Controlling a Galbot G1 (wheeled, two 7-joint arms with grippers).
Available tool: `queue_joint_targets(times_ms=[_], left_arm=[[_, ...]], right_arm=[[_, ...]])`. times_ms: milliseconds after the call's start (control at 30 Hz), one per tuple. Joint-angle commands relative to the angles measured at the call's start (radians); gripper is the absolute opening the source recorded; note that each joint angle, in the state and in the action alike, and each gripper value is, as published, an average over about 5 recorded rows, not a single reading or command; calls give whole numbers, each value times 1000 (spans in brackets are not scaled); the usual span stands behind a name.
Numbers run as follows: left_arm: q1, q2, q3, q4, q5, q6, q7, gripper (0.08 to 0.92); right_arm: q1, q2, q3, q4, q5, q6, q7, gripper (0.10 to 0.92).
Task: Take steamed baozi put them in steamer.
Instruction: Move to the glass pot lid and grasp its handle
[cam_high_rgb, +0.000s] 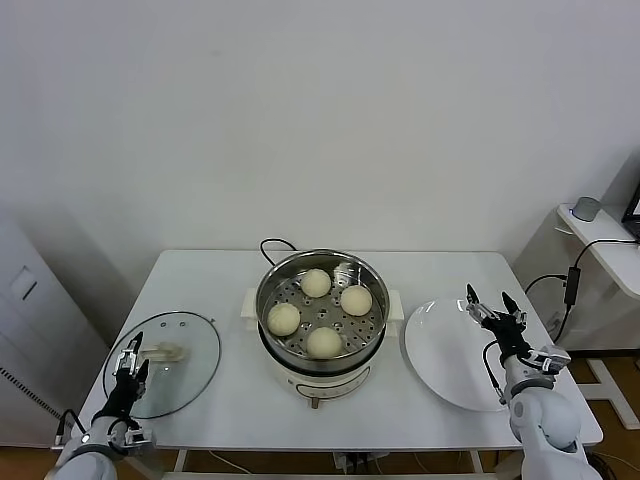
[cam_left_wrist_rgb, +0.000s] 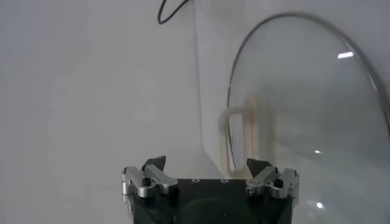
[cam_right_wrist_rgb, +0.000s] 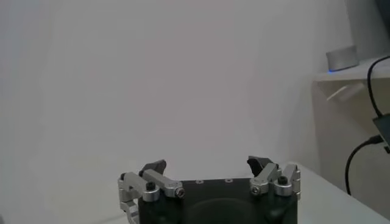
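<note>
Four baozi (cam_high_rgb: 319, 312) sit in the steamer (cam_high_rgb: 320, 350), its base partly hidden. Left claw (cam_high_rgb: 128, 367) at 8 o'clock and right claw (cam_high_rgb: 494, 311) at 3 o'clock are both released, arms cut off.

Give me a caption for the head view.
Four baozi sit in the steamer; both open grippers hover empty.

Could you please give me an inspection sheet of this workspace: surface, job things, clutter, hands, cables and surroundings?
Surface: white table, looks clean.
Job things: four steamed baozi lie on the perforated tray inside the steamer; white plate bare.
Clutter: glass lid lying flat, left of the steamer.
Hands: left hand open above the lid's edge; right hand open above the plate; both hold nothing.
Cables: black cord behind the steamer.
Surroundings: white wall; side shelf on the right with a small grey device.
</note>
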Motion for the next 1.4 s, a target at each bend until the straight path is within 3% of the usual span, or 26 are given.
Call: queue_joint_targets(times_ms=[33,1000,1400], left_arm=[[-34,4,-3,49,-9,-7,-26,823],[-114,-34,23,93,-30,58,-15,823],[-174,-35,32,184,-26,110,-67,823]], right_arm=[[-11,11,5,4,-8,-4,2,823],[-17,23,6,-34,-18,10,-1,823],[-25,28,3,-44,-23,15,-2,823]])
